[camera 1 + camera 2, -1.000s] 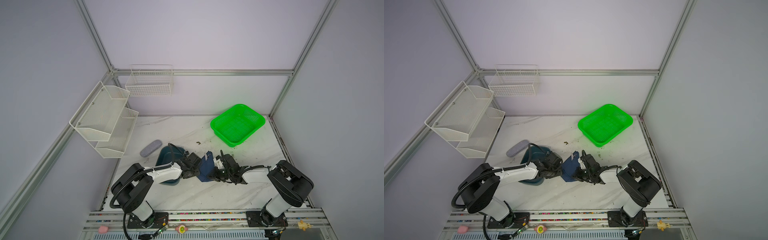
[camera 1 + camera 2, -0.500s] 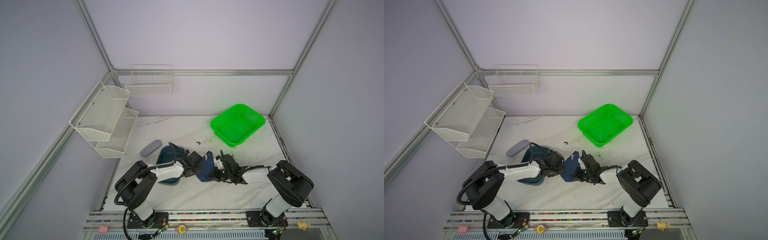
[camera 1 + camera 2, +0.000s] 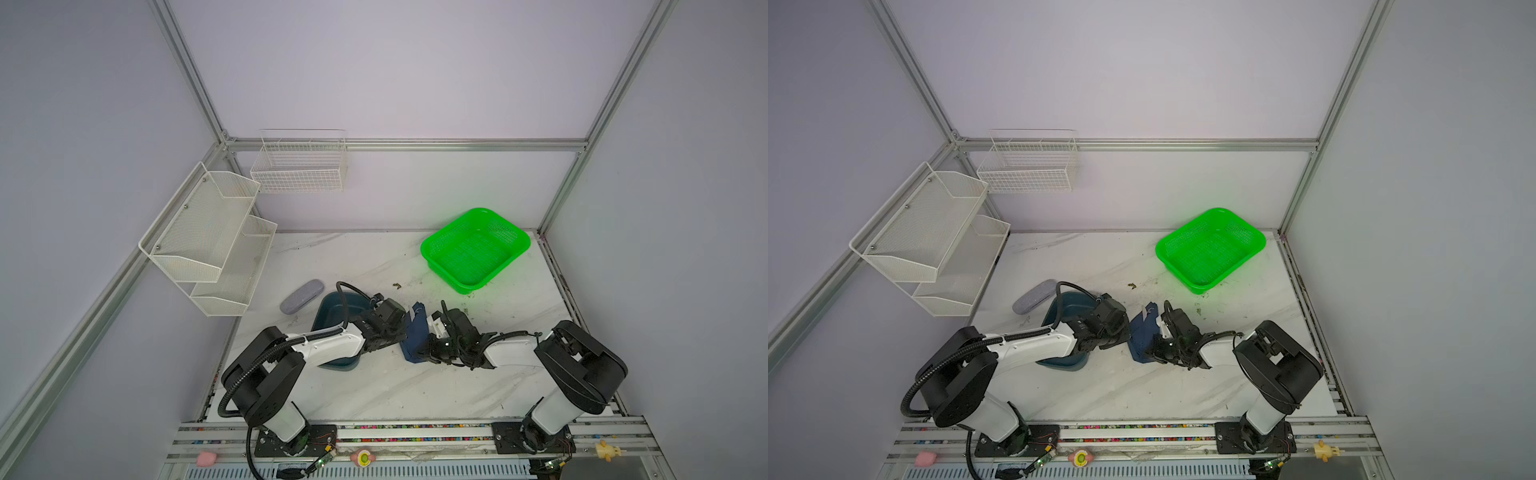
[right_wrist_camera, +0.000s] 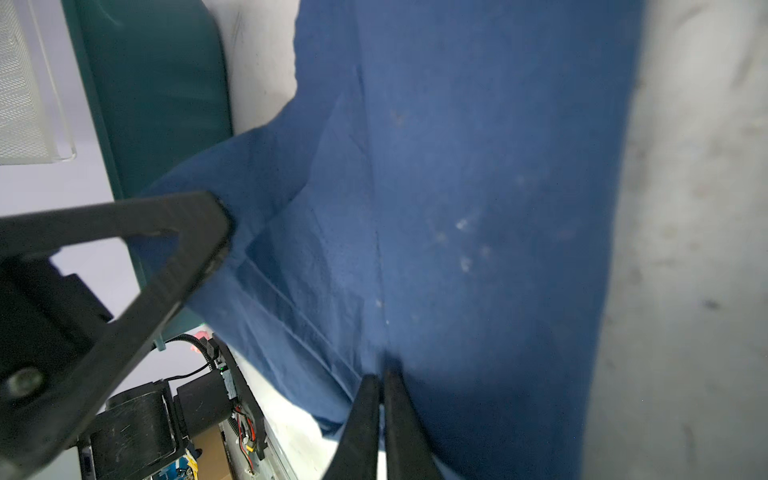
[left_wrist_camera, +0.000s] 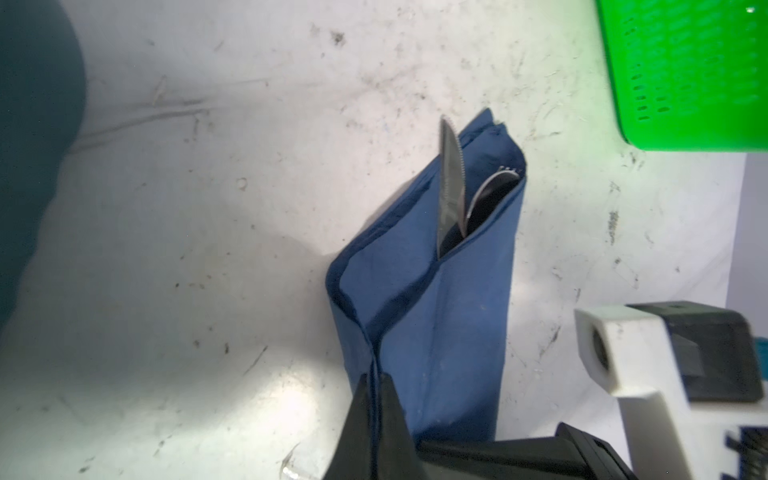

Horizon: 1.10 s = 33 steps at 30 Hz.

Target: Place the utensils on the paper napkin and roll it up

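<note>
1. The counter [image 3: 374, 390] carries the paper napkin [image 3: 415, 336] near its centre, between both arms.
2. The green basket [image 3: 440, 274] stands far right, well apart.
3. The teal tray [image 3: 332, 307] lies just left of the paper napkin, under the left arm.
4. The paper napkin is dark blue and creased, folded long, with its axis running near to far.
5. The left end effector [image 5: 376, 380] and the right end effector [image 4: 382, 372] each pinch a fold of it, the left one's fingers pressed together, the right one's slightly apart.
6. The utensils [image 5: 451, 183] poke their tips out of its far end.

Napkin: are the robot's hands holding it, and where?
Both do. The left gripper pinches a raised fold of the paper napkin, the right gripper a crease in it.
</note>
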Each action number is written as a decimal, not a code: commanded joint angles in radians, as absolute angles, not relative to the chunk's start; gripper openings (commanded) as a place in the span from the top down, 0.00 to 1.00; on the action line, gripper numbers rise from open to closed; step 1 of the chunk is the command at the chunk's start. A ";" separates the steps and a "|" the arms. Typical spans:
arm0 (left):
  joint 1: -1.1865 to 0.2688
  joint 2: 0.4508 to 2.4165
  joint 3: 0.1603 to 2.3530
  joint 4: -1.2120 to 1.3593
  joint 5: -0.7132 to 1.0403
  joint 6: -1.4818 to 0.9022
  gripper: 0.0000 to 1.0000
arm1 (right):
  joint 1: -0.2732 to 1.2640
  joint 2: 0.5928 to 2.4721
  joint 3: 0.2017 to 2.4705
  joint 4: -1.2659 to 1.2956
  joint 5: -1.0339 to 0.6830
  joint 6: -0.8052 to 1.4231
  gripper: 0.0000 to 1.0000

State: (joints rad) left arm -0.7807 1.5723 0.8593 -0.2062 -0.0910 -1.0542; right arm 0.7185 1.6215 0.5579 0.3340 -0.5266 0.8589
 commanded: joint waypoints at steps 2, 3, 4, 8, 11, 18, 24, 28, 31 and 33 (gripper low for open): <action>-0.796 1.536 0.843 -0.127 -0.060 -0.995 0.96 | 0.722 1.604 0.545 0.324 -0.496 0.863 0.89; -0.802 1.533 0.848 -0.124 -0.062 -0.987 0.96 | 0.721 1.600 0.546 0.324 -0.497 0.864 0.89; -0.807 1.531 0.854 -0.124 -0.065 -0.982 0.96 | 0.722 1.598 0.547 0.324 -0.494 0.865 0.89; -0.825 1.531 0.879 -0.120 -0.089 -0.985 0.96 | 0.723 1.595 0.580 0.243 -0.452 0.857 0.89; -0.838 1.544 0.900 -0.110 -0.091 -0.980 0.95 | 0.722 1.587 0.612 0.180 -0.445 0.827 0.88; -0.856 1.567 0.943 -0.095 -0.084 -0.979 0.94 | 0.723 1.559 0.618 0.157 -0.433 0.819 0.88; -0.860 1.557 0.946 -0.107 -0.113 -0.993 0.95 | 0.721 1.461 0.617 0.106 -0.373 0.839 0.87; -0.859 1.559 0.953 -0.119 -0.120 -0.991 0.95 | 0.706 1.454 0.609 0.098 -0.353 0.815 0.86; -0.859 1.563 0.962 -0.118 -0.106 -0.991 0.95 | 0.706 1.503 0.624 0.074 -0.377 0.782 0.87; -0.861 1.567 0.973 -0.117 -0.092 -0.986 0.95 | 0.706 1.517 0.611 0.109 -0.405 0.781 0.87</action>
State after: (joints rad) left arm -0.8543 1.5700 0.8635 -0.1295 -0.0933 -1.0023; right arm 0.7113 1.4956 0.6048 0.1257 -0.3893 0.8062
